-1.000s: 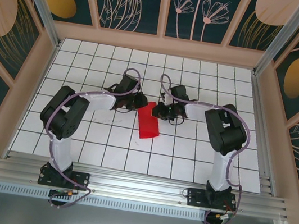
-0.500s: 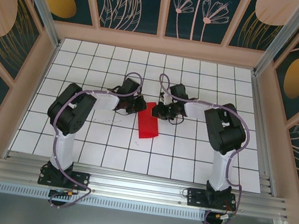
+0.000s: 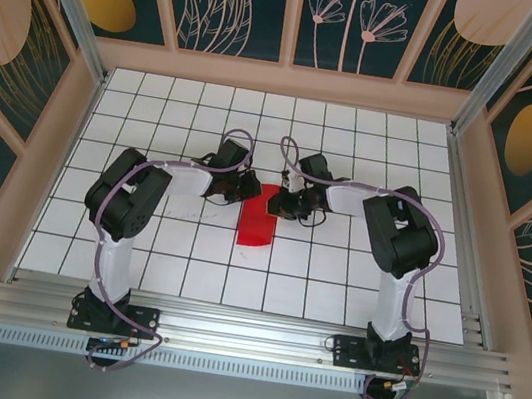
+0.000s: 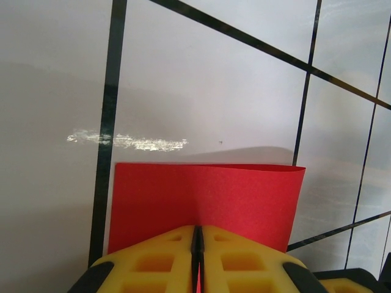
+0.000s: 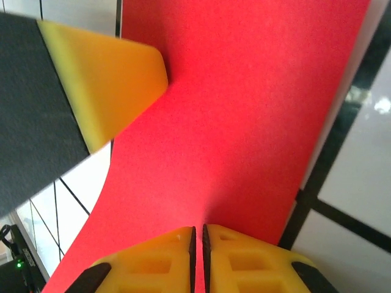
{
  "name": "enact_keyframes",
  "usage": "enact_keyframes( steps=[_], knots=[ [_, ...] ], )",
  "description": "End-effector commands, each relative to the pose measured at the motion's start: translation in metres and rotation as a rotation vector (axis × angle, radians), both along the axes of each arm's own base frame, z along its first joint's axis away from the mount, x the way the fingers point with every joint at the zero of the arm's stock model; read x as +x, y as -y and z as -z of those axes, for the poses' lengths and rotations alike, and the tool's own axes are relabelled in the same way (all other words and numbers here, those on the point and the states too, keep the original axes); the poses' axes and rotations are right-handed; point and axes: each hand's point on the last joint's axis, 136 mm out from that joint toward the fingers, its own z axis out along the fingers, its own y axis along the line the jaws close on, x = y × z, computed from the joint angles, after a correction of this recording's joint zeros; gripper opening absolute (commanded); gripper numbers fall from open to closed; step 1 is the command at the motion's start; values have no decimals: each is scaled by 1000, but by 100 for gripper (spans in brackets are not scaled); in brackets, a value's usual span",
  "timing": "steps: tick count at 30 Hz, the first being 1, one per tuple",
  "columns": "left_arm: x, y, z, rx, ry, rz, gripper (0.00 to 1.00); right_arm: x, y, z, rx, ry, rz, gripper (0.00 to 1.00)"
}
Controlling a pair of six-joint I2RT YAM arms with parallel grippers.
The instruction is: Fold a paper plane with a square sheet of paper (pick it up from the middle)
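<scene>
No legible text or labels, apparently.

Bright even light, glare streak on tiles, soft close-up fingertips

Both arms rise from the bottom of the top view, elbows bent outward, wrists meeting at centre frame. The left gripper [image 3: 245, 188] and right gripper [image 3: 282, 202] face each other closely, each with yellow fingers [image 4: 162, 259] close together on the red sheet [image 3: 254, 224].

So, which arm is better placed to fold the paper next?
Likely right: the right gripper is slightly open at the red paper with most of it ahead; the left gripper has little ahead.
</scene>
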Motion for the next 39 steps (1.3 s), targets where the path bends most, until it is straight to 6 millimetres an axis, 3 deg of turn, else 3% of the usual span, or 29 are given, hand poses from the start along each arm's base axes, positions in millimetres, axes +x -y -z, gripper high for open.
enact_keyframes(
  steps=[1,5,11,14,18,29,39],
  knots=[
    [-18,-20,39,111,-83,-16,13,-37,15,6,-49,-96,-38,14],
    [-20,-23,43,120,-90,-21,13,-44,18,2,-57,-96,-50,14],
    [-25,-24,47,119,-102,-26,12,-8,-4,-35,17,0,-14,15],
    [-26,-24,48,116,-102,-25,12,-17,-18,-33,25,-8,-45,15],
    [-27,-21,51,109,-107,-20,12,-30,-19,-16,0,-48,-57,14],
    [-28,-22,55,122,-109,-26,12,-64,-2,6,-37,-131,-70,14],
    [-29,-25,60,134,-115,-31,13,-90,6,4,-12,-167,-83,14]
  ],
)
